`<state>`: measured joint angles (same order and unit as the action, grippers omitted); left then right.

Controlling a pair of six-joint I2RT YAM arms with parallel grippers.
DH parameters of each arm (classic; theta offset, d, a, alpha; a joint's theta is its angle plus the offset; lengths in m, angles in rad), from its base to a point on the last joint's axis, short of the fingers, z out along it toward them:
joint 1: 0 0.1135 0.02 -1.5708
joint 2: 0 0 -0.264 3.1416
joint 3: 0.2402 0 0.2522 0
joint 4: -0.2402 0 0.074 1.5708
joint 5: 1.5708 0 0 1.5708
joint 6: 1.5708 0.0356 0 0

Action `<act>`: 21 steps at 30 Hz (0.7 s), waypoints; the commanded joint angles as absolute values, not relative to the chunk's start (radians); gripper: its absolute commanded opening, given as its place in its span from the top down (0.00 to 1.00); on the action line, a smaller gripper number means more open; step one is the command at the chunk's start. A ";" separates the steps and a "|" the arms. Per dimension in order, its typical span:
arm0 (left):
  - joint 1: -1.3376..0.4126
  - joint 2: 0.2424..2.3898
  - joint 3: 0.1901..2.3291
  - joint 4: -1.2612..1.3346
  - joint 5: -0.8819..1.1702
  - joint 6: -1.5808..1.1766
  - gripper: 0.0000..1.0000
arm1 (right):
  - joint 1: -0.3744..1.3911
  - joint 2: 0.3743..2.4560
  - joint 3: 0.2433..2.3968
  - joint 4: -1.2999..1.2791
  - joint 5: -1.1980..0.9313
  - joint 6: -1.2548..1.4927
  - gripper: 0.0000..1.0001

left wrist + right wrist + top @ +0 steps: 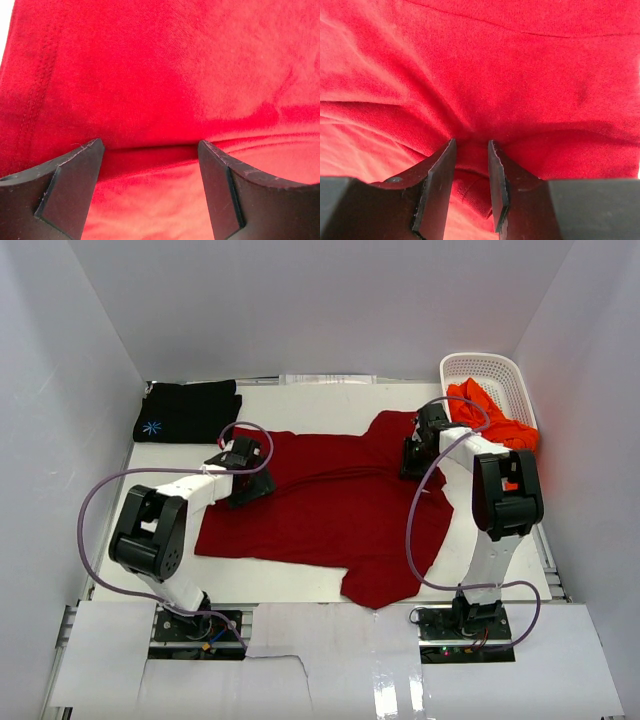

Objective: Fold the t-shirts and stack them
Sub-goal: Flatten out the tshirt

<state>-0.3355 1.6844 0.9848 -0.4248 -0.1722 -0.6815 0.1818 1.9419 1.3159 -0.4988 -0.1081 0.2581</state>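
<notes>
**Red shirt: taking hold of the far edge**

The red shirt [330, 510] lies spread and unfolded mid-tabletop [270, 585]. At its far right, the right gripper [471, 144] has its jaws part open around a pucker of red cloth. At its far left, the left gripper [150, 144] has its jaws released, astride a ridge. Next, I judge, both must close before they draw the edge near. The black shirt [188, 412] sits folded far left, and the orange shirt [490, 415] fills the far-right basket [510, 370].

The left gripper [151, 146] stands wide open, its dark fingers [60, 190] low over the red shirt [160, 70], which fills nearly the whole view. A low fold [270, 137] of the shirt runs across between the fingertips. A stitched seam [37, 95] lies up and left of the gripper.
</notes>
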 commanded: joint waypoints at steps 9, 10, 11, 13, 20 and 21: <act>-0.411 1.407 0.733 -0.618 -0.084 -0.804 0.12 | 0.262 1.691 1.036 -0.586 -0.029 0.299 0.60; -0.414 1.388 0.720 -0.624 -0.083 -0.810 0.12 | 0.264 1.675 1.022 -0.587 -0.028 0.299 0.60; -0.417 1.350 0.704 -0.627 -0.074 -0.816 0.12 | 0.265 1.663 1.008 -0.592 -0.015 0.301 0.60; -0.422 1.315 0.661 -0.637 -0.064 -0.833 0.12 | 0.267 1.634 0.976 -0.604 -0.003 0.301 0.59; -0.426 1.239 0.675 -0.673 -0.063 -0.838 0.12 | 0.265 1.626 1.075 -0.638 0.029 0.290 0.49; -0.426 1.247 0.737 -0.699 -0.078 -0.833 0.12 | 0.267 1.646 1.150 -0.661 0.026 0.285 0.49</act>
<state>-0.4213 1.2640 0.6487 -0.6365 -0.0700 -0.8276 0.2687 1.6428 1.0027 -0.6262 0.0013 0.2901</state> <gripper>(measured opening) 0.880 0.505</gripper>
